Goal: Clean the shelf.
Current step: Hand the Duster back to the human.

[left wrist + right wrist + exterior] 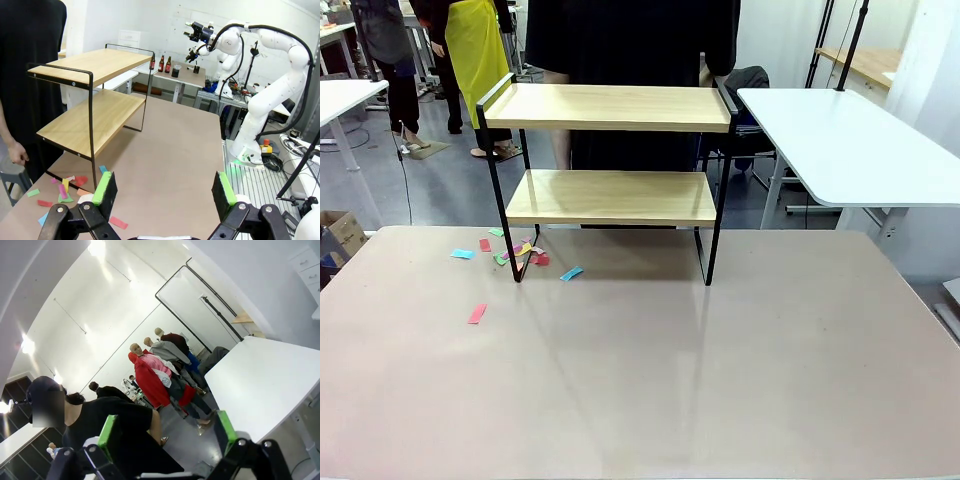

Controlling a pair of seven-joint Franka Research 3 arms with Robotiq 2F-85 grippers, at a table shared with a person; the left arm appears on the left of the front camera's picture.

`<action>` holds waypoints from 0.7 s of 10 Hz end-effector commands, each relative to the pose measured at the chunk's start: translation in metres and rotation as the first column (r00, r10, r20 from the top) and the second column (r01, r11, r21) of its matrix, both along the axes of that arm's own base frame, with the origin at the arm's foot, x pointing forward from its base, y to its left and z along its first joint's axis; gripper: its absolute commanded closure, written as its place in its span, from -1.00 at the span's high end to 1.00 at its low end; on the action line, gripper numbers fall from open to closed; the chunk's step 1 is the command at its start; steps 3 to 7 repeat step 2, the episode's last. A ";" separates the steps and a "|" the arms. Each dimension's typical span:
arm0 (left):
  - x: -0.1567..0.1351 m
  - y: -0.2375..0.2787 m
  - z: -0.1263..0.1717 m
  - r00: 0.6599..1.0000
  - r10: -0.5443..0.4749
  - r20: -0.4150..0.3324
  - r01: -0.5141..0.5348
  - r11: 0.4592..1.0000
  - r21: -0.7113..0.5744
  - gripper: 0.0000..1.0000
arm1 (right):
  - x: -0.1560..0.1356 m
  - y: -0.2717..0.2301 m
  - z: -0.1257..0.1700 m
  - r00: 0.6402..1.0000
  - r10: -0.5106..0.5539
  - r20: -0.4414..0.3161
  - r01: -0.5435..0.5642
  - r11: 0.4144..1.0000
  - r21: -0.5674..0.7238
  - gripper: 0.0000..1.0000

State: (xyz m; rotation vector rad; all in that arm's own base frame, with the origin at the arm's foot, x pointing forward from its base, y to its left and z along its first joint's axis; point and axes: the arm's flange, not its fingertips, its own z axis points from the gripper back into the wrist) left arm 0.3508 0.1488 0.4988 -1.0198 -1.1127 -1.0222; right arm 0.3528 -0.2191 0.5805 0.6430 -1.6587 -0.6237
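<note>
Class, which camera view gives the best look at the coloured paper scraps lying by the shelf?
The front view: the paper scraps lie spread on the table around the shelf's left leg, all unobstructed. The left wrist view catches them low in the corner, partly behind the left gripper's open fingers.

The beige table (720, 380) carries the shelf (610, 195) — coloured paper scraps (515, 255) scattered around its left legs.

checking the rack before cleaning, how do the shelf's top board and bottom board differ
The top board carries raised black end rails; the bottom board is just as wide, sitting inside the legs with no rails. The top board sits above, partly shading the bottom board. Both are bare light wood on the shelf; the paper scraps lie on the table.
</note>
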 end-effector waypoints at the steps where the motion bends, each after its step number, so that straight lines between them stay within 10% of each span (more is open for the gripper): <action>1: -0.003 -0.001 0.002 1.000 -0.007 0.009 0.007 1.000 -0.006 1.00 | -0.002 0.001 -0.001 1.000 0.002 -0.001 -0.002 1.000 -0.004 1.00; 7: -0.003 -0.001 0.002 1.000 -0.007 0.009 0.007 1.000 -0.006 1.00 | -0.002 0.001 -0.001 1.000 0.002 -0.001 -0.002 1.000 -0.004 1.00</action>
